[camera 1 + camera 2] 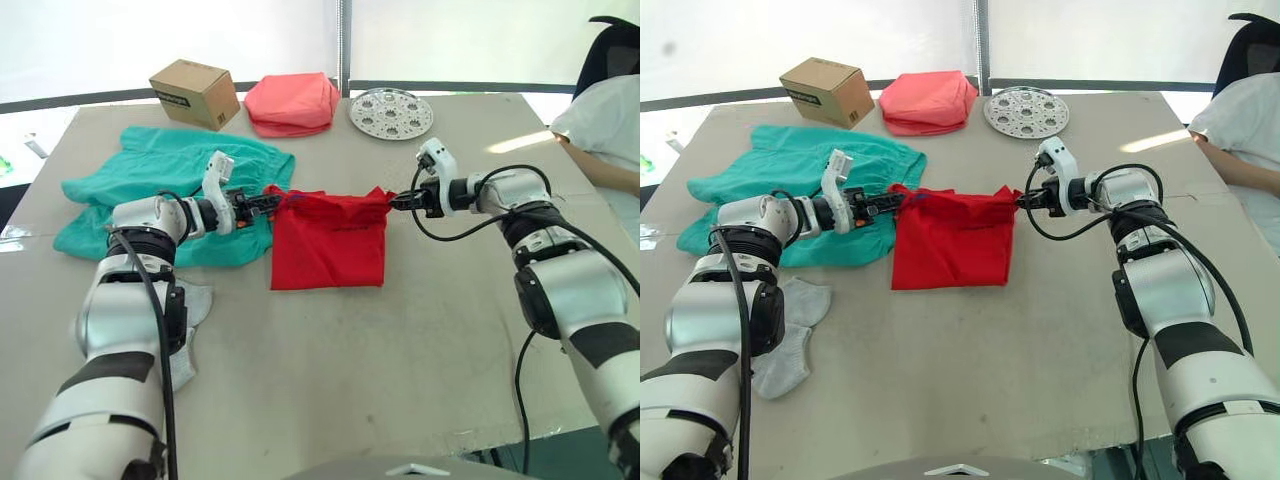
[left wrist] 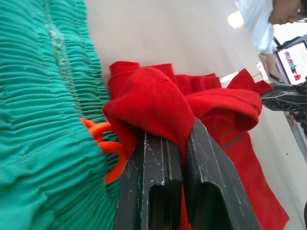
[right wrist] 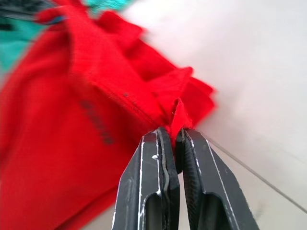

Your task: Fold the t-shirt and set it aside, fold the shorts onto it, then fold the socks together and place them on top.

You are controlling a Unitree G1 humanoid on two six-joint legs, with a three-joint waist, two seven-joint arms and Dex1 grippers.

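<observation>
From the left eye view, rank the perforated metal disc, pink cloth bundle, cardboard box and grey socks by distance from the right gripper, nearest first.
From the right gripper, which is pinching the t-shirt:
1. Perforated metal disc, just beyond it at the table's far edge.
2. Pink cloth bundle, far edge, further left.
3. Cardboard box, far left; grey socks, near left. Too close to call.

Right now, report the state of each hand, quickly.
Left hand: closed on the left top corner of the t-shirt.
Right hand: closed on the t-shirt's right top corner.
</observation>
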